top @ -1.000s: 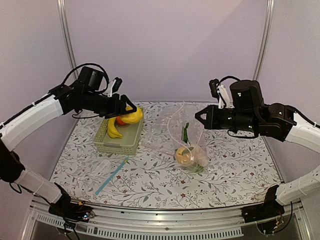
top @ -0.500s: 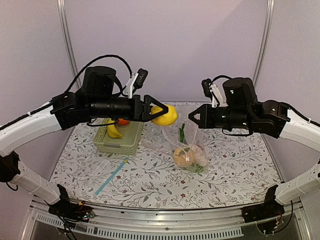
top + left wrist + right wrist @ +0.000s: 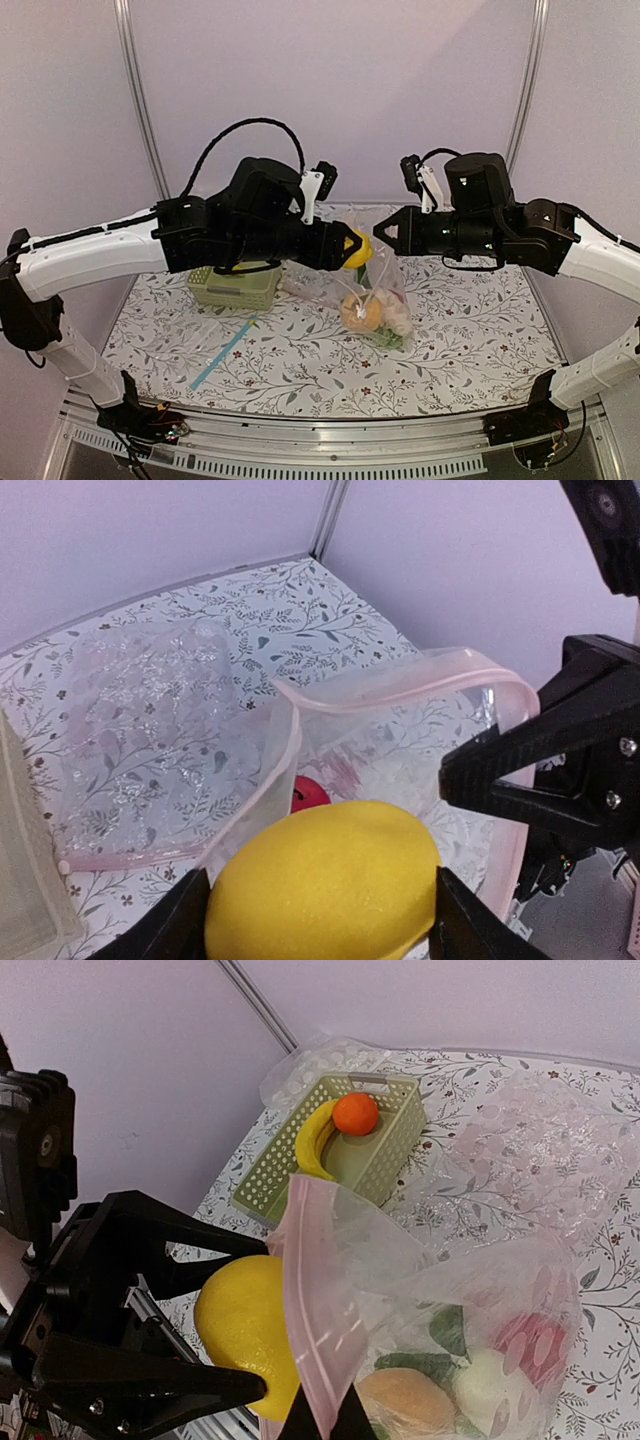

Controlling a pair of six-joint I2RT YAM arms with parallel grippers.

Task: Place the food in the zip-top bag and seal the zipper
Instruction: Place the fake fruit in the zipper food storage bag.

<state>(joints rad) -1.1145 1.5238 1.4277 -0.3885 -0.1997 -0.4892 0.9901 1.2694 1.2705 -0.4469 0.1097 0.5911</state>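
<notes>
the left gripper [image 3: 348, 250] has swung over from the basket [image 3: 236, 291] within the last second, fingers clamped on the yellow lemon [image 3: 325, 880]; it now hangs right at the mouth of the zip-top bag [image 3: 378, 292], not yet inside; the right gripper [image 3: 379, 230], jaws pinched together on the pink zipper [image 3: 308, 1300], holds that mouth up and open; so the drop looks close. in the right wrist view the lemon sits just outside the near pink lip, which may catch it. a radish, greens and a peach-coloured fruit lie in the bag; a banana [image 3: 311, 1142] and an orange [image 3: 355, 1114] wait in the basket; a flat bag with a blue strip [image 3: 226, 350] lies well apart.
</notes>
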